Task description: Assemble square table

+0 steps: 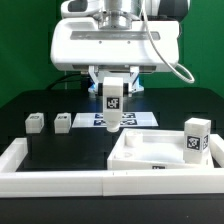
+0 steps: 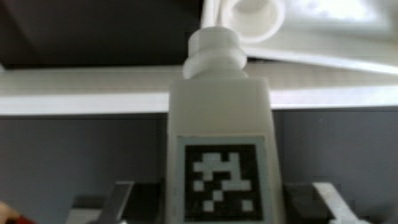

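One leg (image 1: 113, 112) hangs upright, pinched in the half-closed tool (image 1: 112, 93) above the desk (image 1: 60, 150) beside the top (image 1: 150, 160), so keep it plumb, centre its screw end over a corner, then lower slowly.

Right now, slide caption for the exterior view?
Gripper holds a tagged leg upright; a second leg stands on the square top; two loose legs sit apart.

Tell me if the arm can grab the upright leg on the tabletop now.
Probably not yet: its jaws are shut on another leg. The way to the upright leg on the tabletop looks free, but the held one must go first.
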Robot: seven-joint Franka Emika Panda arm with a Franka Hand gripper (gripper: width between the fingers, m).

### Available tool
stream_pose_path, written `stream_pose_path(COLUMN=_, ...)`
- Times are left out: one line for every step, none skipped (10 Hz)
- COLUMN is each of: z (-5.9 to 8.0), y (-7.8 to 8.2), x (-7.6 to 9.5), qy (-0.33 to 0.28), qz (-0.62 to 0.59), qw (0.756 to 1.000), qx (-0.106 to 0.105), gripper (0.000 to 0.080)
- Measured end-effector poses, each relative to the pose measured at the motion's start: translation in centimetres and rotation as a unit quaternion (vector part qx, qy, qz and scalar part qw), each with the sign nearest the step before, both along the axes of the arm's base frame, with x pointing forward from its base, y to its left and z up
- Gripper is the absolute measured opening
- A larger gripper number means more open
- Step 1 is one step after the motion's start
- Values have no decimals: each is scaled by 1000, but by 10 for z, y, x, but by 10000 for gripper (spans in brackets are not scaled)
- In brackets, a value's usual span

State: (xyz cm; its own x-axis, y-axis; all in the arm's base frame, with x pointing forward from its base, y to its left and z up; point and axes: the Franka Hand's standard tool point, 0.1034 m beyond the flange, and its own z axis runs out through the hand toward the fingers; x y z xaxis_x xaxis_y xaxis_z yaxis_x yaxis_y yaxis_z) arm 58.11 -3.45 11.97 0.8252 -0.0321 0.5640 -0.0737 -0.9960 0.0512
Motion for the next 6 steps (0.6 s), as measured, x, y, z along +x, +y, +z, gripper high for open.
stream_pose_path(z=-2, y=5, x=5, qy=2, qz=3, qw=1000, qx=2, gripper=291)
stream_pose_path(z=-2, y=9, x=14, qy=-3, qz=6, qw=1000, qx=3, gripper=291)
stream_pose_path(z=-4, y=15, x=20, qy=-6, qz=10, qw=1000, qx=5, gripper=291)
stream_pose_path(z=-9, y=22, x=22, qy=-9, qz=13, qw=1000, qx=6, gripper=291)
stream_pose_path(z=-20, y=25, x=19, qy=-5, qz=12, qw=1000, qx=7, gripper=291)
stream_pose_path(z=-27, y=27, x=16, qy=1, qz=13, qw=1000, qx=7, gripper=291)
